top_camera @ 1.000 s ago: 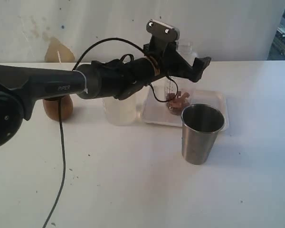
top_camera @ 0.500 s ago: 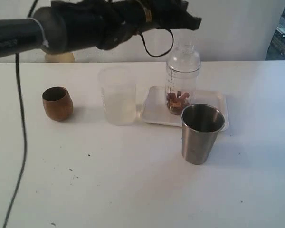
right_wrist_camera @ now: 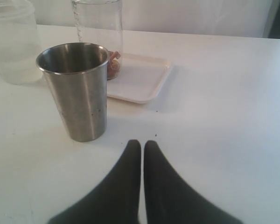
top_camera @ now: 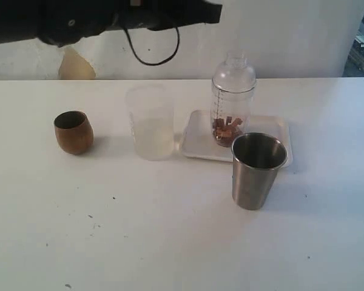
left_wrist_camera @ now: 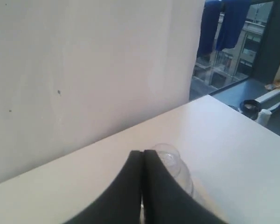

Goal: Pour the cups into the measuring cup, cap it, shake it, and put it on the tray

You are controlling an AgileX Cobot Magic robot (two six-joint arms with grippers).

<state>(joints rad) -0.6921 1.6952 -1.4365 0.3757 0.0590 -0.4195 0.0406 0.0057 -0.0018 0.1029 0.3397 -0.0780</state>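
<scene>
The measuring cup [top_camera: 233,100], clear with a black scale and a domed lid on top, stands on the white tray [top_camera: 273,134] with brown pieces in its bottom. In front of the tray stands the steel tumbler [top_camera: 258,171], upright. The brown wooden cup [top_camera: 73,131] sits upright at the left. My left gripper [top_camera: 216,11] hangs high above the table, left of the measuring cup, shut and empty [left_wrist_camera: 143,153]; the domed lid [left_wrist_camera: 170,159] shows just past its tips. My right gripper [right_wrist_camera: 143,143] is shut, empty, low over the table near the tumbler [right_wrist_camera: 77,91].
A frosted beaker [top_camera: 150,121] stands between the wooden cup and the tray, close to the tray's left edge. A black cable [top_camera: 150,54] loops down from the left arm. The table's far edge meets a white wall.
The left arm has let go of the measuring cup and risen up and to the left, and its jaws have closed. The measuring cup stays standing on the tray.
</scene>
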